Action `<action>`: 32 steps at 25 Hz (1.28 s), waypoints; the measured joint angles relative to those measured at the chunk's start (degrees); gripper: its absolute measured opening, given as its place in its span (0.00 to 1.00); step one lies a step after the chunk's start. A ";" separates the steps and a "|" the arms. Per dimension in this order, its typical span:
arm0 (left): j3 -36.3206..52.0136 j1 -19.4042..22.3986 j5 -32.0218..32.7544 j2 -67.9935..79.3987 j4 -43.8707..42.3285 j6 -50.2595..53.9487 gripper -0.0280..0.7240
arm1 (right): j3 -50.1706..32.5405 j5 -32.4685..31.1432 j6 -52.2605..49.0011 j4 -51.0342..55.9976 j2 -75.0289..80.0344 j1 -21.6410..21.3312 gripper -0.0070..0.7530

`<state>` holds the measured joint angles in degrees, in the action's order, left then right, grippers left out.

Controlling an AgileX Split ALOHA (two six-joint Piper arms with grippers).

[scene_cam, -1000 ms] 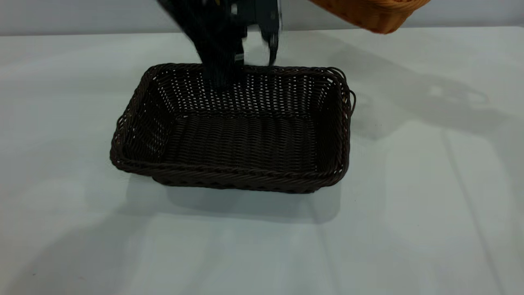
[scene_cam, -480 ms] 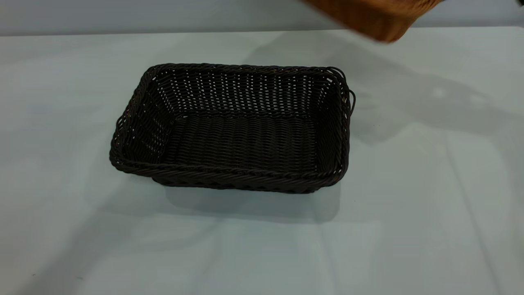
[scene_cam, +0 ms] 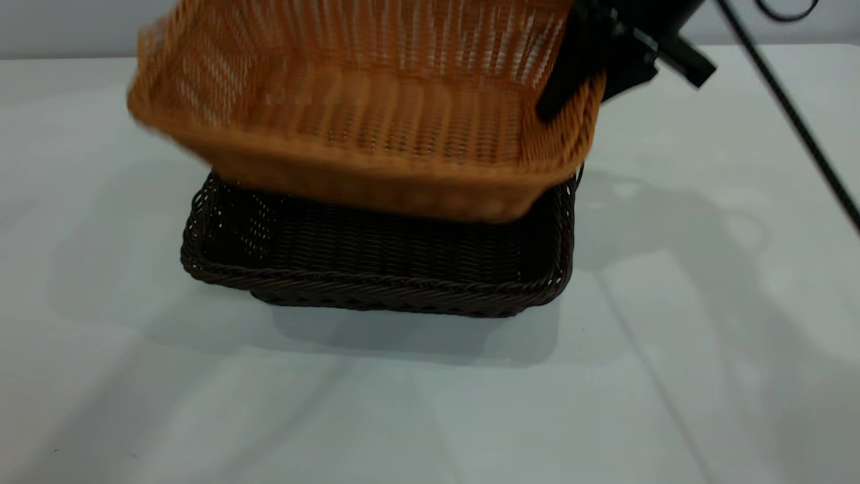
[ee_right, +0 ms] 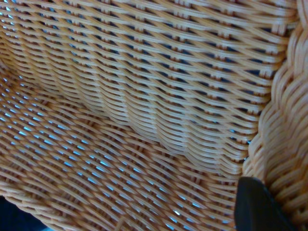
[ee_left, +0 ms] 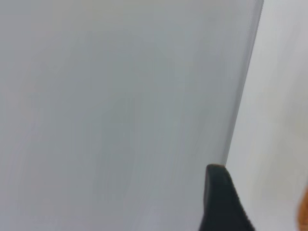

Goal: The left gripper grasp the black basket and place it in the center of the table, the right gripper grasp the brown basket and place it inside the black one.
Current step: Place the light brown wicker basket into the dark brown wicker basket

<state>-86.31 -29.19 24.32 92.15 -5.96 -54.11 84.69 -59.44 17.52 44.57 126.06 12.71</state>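
The black basket (scene_cam: 376, 272) stands on the table (scene_cam: 672, 349) at its middle. The brown basket (scene_cam: 363, 114) hangs tilted right above it, hiding its far half, with its low front edge at about the black rim. I cannot tell whether the two touch. My right gripper (scene_cam: 571, 81) is shut on the brown basket's right rim. In the right wrist view the brown weave (ee_right: 144, 96) fills the picture, with one dark fingertip (ee_right: 257, 207) against the braided rim. My left gripper is out of the exterior view. Its wrist view shows one dark fingertip (ee_left: 219, 197) with nothing against it, over a bare pale surface.
A black cable (scene_cam: 786, 114) runs down across the table's far right from the right arm. The baskets' shadows lie on the tabletop to the right and in front.
The left gripper rose off the black basket's far rim and left the exterior view. The right gripper swung the brown basket from the upper right to above the black basket.
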 joint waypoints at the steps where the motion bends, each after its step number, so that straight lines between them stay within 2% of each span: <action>1: 0.01 0.00 0.27 -0.06 0.00 0.00 0.55 | 0.00 0.00 0.00 -0.55 0.83 0.04 0.10; 12: 0.06 0.00 1.74 -0.06 0.00 1.84 0.55 | 0.17 0.49 0.22 -1.71 6.52 0.82 0.11; 15: 0.12 0.00 1.79 -0.06 0.00 2.34 0.55 | 0.21 1.05 0.22 -1.76 6.64 1.20 0.15; 18: 0.12 0.00 1.81 -0.06 0.00 2.45 0.55 | 0.28 1.05 0.58 -1.49 6.64 1.39 0.27; 24: 0.12 0.00 1.81 -0.06 0.00 2.50 0.55 | 0.79 -0.60 2.36 -0.19 6.42 1.56 0.68; 26: 0.12 0.00 1.81 -0.06 0.00 2.50 0.55 | 1.83 -3.08 2.48 -0.93 6.37 1.56 0.77; 28: 0.12 0.00 1.85 -0.23 0.00 2.56 0.55 | 3.50 -5.94 2.39 -2.96 6.37 1.56 0.82; 32: 0.12 0.00 1.85 -1.57 0.00 2.56 0.55 | 8.64 -8.14 -0.31 -7.92 6.37 1.56 0.81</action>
<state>-86.19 -29.19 26.18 90.58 -5.96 -51.55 93.33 -67.58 17.20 36.65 132.42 14.27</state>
